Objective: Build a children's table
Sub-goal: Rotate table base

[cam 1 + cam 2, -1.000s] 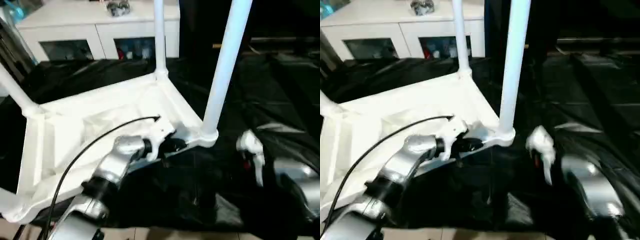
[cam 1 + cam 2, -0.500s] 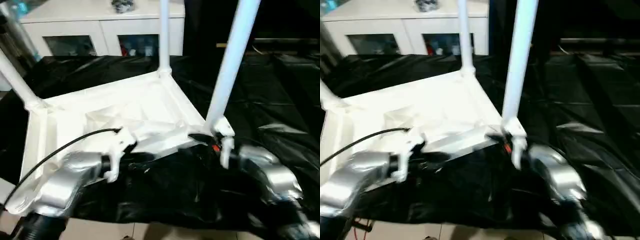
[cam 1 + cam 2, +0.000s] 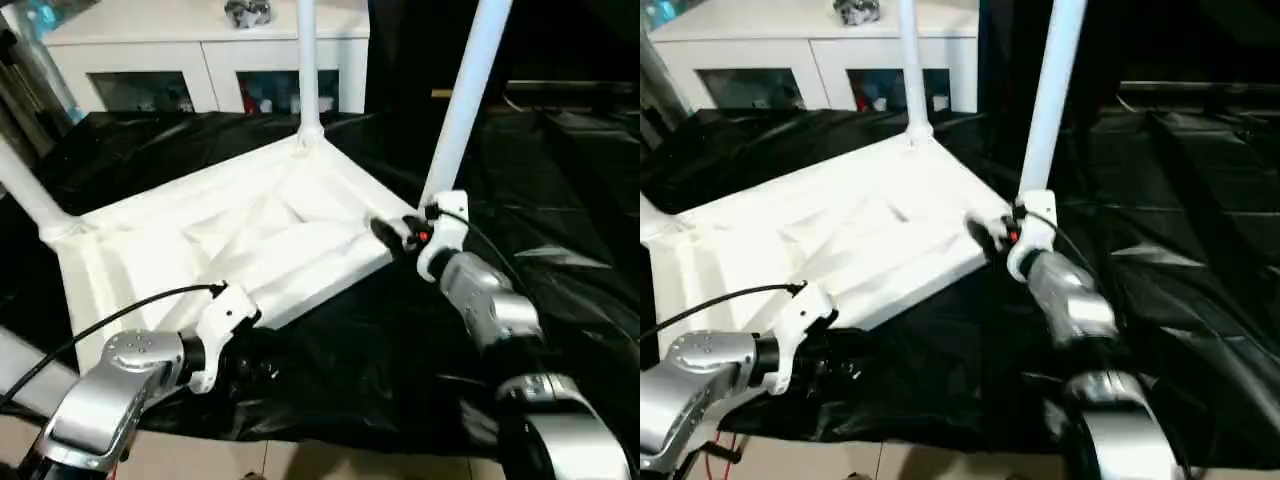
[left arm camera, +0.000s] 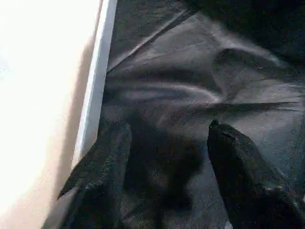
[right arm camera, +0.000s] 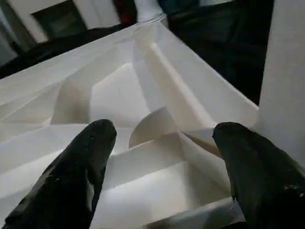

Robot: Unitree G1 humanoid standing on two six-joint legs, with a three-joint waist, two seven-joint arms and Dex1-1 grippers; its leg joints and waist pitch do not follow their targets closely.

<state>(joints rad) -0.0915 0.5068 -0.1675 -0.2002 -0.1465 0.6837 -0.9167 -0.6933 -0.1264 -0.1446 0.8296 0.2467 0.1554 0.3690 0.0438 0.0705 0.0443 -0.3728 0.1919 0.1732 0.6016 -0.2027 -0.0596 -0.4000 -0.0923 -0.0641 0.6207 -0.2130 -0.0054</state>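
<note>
Biggest thing here is the black plastic sheet (image 3: 560,200), crinkly and glossy, draped over the counter so you can't make out the surface underneath. Behind it sits a white cabinet (image 3: 210,45) with glass-fronted compartments; what's inside is too blurry to tell, and the small shiny thing on top is cut off by the frame edge.

The children's table (image 3: 250,240) lies upside down on the sheet, white plastic, ribbed underside facing up with raised ridges running diagonally. I can see 3 legs (image 3: 465,100), long white tubes standing in the round corner sockets, all cropped at the edge of the frame. The corner nearest the robot's left side is hidden behind the left arm, so no idea what's there.

The right hand (image 5: 159,138) is spread wide at the near right corner, right beside the base of that leg, its 2 black fingers (image 5: 81,176) hovering over the ribs with nothing gripped between them.

The left hand (image 4: 167,162) is just off the table's near edge, over the black sheet, its fingers (image 4: 248,181) parted and empty too. A black cable (image 3: 110,320) loops over its silver forearm.
</note>
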